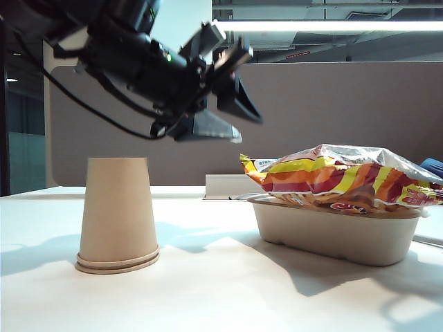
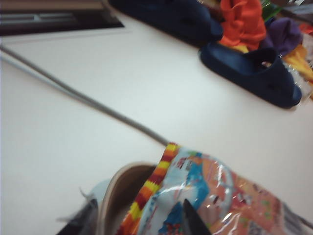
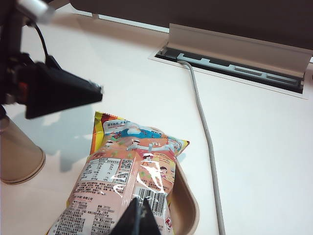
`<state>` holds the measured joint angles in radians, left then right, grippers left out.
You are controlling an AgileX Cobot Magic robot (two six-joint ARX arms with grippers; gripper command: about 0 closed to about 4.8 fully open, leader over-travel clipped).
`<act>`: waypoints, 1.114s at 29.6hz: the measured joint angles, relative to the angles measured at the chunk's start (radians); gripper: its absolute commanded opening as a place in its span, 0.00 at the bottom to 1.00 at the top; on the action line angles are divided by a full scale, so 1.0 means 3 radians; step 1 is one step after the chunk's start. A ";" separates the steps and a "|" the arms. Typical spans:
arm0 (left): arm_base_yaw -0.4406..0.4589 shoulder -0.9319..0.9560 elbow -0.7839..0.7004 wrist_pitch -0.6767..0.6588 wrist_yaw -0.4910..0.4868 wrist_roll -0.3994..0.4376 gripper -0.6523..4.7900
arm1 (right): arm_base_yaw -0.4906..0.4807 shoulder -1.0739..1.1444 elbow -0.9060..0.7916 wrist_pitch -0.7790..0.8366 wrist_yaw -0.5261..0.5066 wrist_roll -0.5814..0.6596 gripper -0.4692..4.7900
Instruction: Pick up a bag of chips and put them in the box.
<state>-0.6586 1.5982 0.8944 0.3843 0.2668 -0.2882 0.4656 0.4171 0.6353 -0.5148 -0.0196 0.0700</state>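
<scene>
The bag of chips (image 1: 346, 176) lies on top of the box (image 1: 339, 235), printed silver back up, its striped end hanging past the box's rim toward the upturned paper cup (image 1: 118, 214). The bag is longer than the box and overhangs it at both ends.

The left gripper (image 1: 232, 97) hangs in the air above the table (image 1: 208, 290), higher than the bag and off to the cup side of the box, between cup and box. Its fingers stand apart with nothing between them and touch neither bag nor box. In the left wrist view the bag's striped edge (image 2: 156, 183) and the box rim (image 2: 115, 191) lie just below the fingertips.

The right gripper (image 3: 139, 220) hangs over the far end of the bag; its dark fingers look pressed together, holding nothing. A grey cable (image 3: 208, 142) runs across the table beside the box.
</scene>
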 measured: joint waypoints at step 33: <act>0.0022 -0.2949 0.0004 -0.2107 -0.0008 0.0985 0.50 | 0.0001 -0.0022 0.0000 0.0125 -0.0095 0.0000 0.09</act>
<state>-0.6521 0.7135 0.8955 -0.2478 0.2646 0.0074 0.4660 0.4107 0.6353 -0.4774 -0.0483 0.0700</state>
